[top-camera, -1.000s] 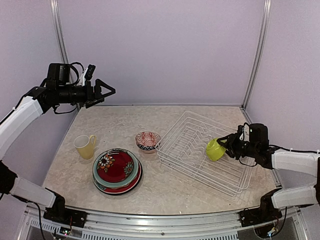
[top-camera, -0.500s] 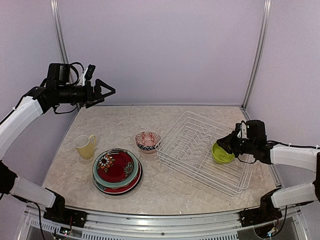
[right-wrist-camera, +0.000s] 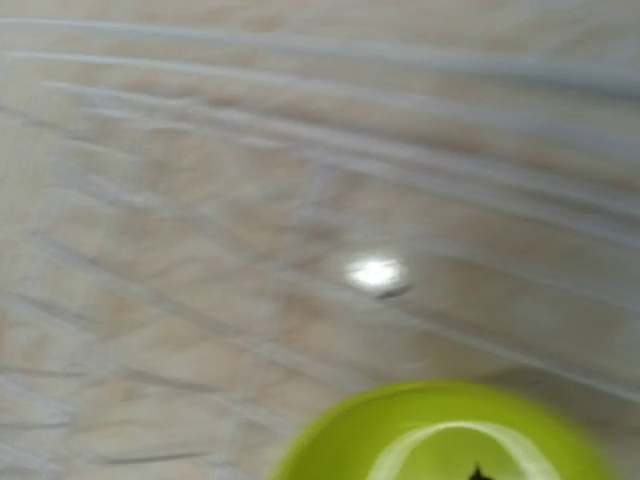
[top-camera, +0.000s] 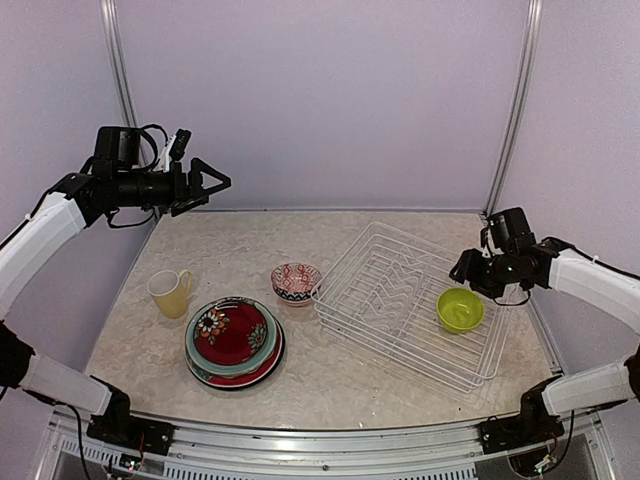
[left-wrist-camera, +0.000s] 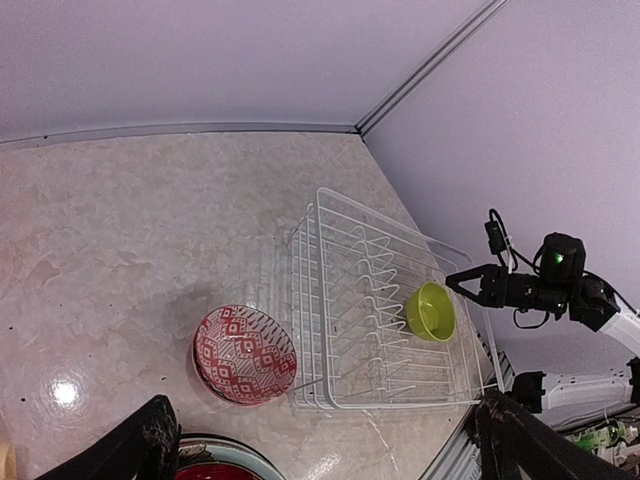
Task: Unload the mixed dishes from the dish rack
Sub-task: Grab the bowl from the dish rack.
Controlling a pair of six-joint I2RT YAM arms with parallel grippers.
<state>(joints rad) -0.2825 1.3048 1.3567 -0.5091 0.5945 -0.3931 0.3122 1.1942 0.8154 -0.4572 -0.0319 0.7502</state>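
Note:
The white wire dish rack [top-camera: 400,350] stands at the right of the table, also in the left wrist view [left-wrist-camera: 322,300]. A lime green bowl [top-camera: 460,309] sits upright in its right end; it also shows in the left wrist view [left-wrist-camera: 431,311] and, blurred, in the right wrist view [right-wrist-camera: 440,435]. My right gripper [top-camera: 468,270] hovers just above and behind the bowl, apart from it, open. My left gripper [top-camera: 215,183] is high at the far left, open and empty. A red-white bowl [top-camera: 296,281], a pale yellow mug [top-camera: 170,292] and a stack of floral plates [top-camera: 233,340] rest on the table left of the rack.
The red-white bowl [left-wrist-camera: 244,353] lies close against the rack's left side. Upright prongs fill the rack's middle. Purple walls close in at the back and both sides, and a metal rail runs along the near edge [top-camera: 320,450].
My right gripper held the green bowl tilted above the rack, lowered it into the rack's right end, let go and drew back up and to the right. The left arm has not moved.

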